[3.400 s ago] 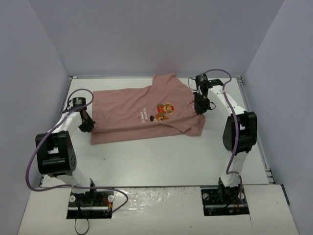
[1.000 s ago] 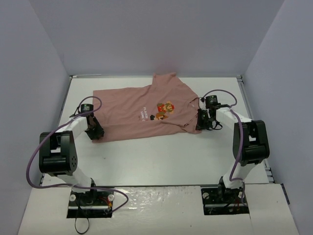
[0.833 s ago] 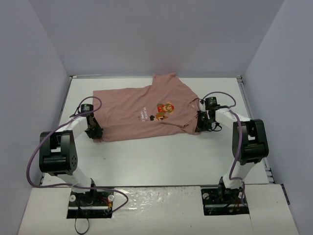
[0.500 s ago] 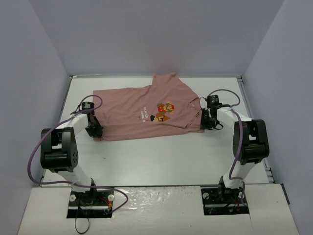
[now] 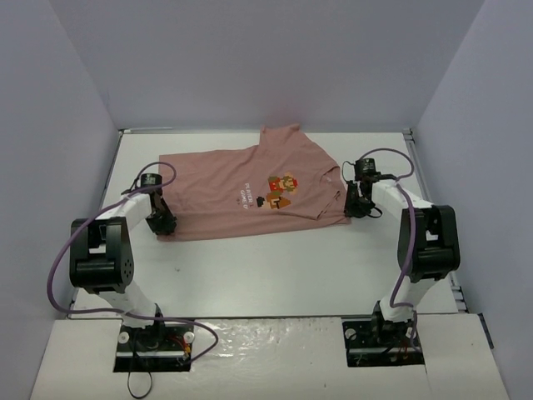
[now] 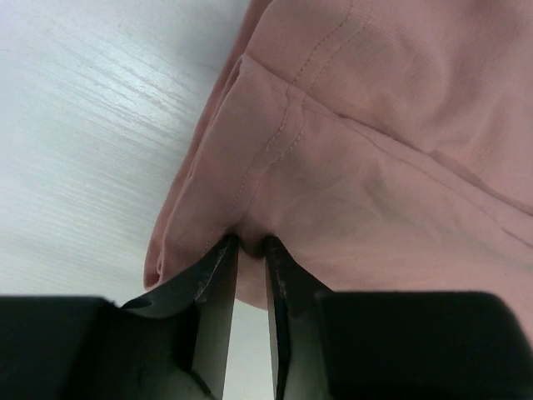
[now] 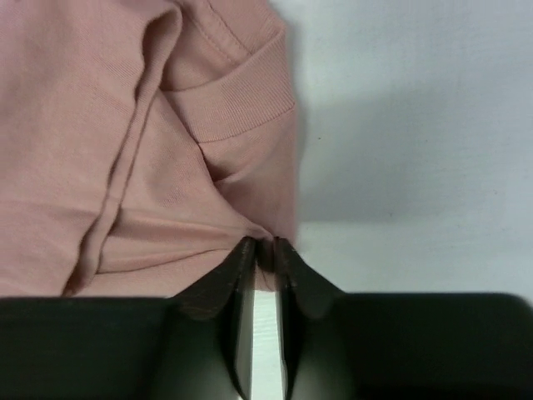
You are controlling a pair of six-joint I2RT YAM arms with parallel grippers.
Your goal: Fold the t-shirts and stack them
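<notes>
A dusty-pink t-shirt (image 5: 225,187) lies spread on the white table, chest graphic (image 5: 279,188) facing up, one sleeve pointing to the back. My left gripper (image 5: 159,225) is shut on the shirt's near left corner, pinching a fold of hem cloth (image 6: 275,192) between its fingertips (image 6: 225,250). My right gripper (image 5: 353,207) is shut on the shirt's near right edge beside the ribbed collar (image 7: 237,100), with cloth bunched between its fingertips (image 7: 243,250). Both grippers sit low at the table surface.
The white table (image 5: 275,267) is enclosed by grey-lilac walls at the back and both sides. The arm bases (image 5: 154,337) stand at the near edge. Bare table lies between the shirt and the bases.
</notes>
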